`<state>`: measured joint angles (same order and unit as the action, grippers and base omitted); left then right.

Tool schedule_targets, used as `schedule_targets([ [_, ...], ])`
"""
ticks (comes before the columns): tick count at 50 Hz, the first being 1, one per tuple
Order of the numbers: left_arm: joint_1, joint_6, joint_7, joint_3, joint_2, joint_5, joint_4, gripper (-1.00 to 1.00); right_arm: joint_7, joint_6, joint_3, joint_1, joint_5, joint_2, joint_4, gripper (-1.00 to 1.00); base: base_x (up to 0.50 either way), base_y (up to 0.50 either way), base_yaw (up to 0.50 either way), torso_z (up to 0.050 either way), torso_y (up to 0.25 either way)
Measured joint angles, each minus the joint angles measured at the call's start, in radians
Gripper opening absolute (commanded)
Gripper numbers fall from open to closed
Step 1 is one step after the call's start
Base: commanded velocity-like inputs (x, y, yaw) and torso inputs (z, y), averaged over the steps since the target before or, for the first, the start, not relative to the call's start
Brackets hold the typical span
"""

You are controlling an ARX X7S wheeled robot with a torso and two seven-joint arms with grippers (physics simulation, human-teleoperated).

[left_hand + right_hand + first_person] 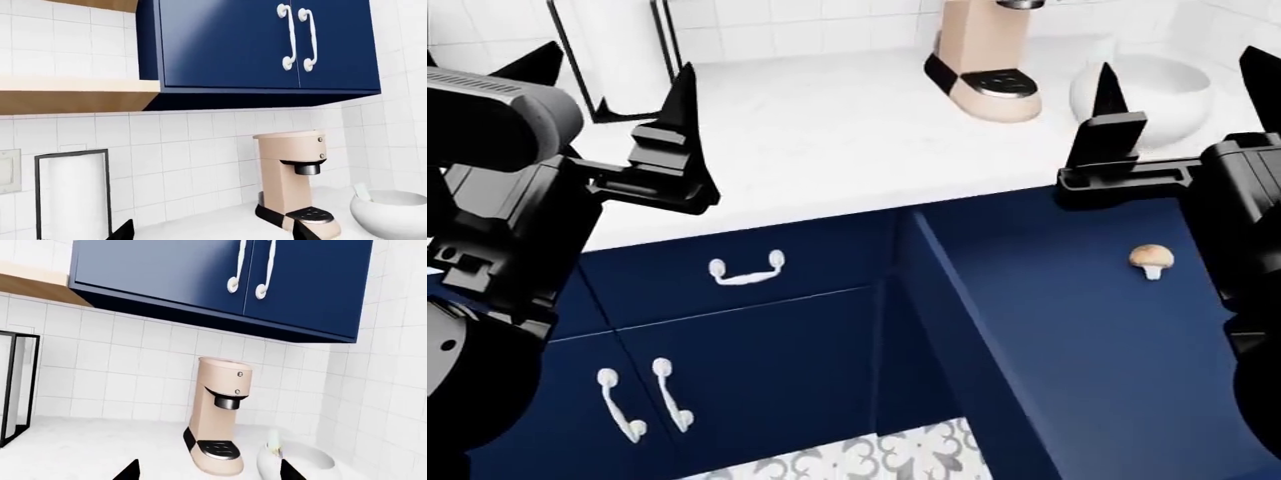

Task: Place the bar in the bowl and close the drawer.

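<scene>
The white bowl (1154,100) stands on the counter right of the coffee maker. The pale mint bar (362,191) leans upright inside the bowl (393,212) against its rim, as the right wrist view also shows: bar (273,442), bowl (300,462). The navy drawer (1054,330) is pulled out wide below the counter, with a small tan mushroom (1152,260) lying in it. My left gripper (614,90) hangs open above the counter's left part, its tips (213,232) empty. My right gripper (1185,88) is open in front of the bowl and above the drawer, holding nothing (210,471).
A beige coffee maker (985,55) stands at the counter's back. A black-framed paper towel holder (614,50) is at the back left. Navy wall cupboards (267,45) and a wooden shelf (73,92) hang overhead. Below the counter are a closed drawer (747,268) and cupboard doors (641,400).
</scene>
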<state>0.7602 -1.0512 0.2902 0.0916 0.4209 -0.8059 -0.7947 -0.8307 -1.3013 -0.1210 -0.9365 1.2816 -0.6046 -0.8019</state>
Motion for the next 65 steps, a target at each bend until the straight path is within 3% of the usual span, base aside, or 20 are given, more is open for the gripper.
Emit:
schedule_targets([
  [65, -0.004, 0.027, 0.021, -0.028, 0.018, -0.02, 0.009, 1.0, -0.027, 0.059, 0.009, 0.037, 0.018, -0.036, -0.008, 1.0, -0.18, 0.09, -0.5, 0.0, 0.0],
])
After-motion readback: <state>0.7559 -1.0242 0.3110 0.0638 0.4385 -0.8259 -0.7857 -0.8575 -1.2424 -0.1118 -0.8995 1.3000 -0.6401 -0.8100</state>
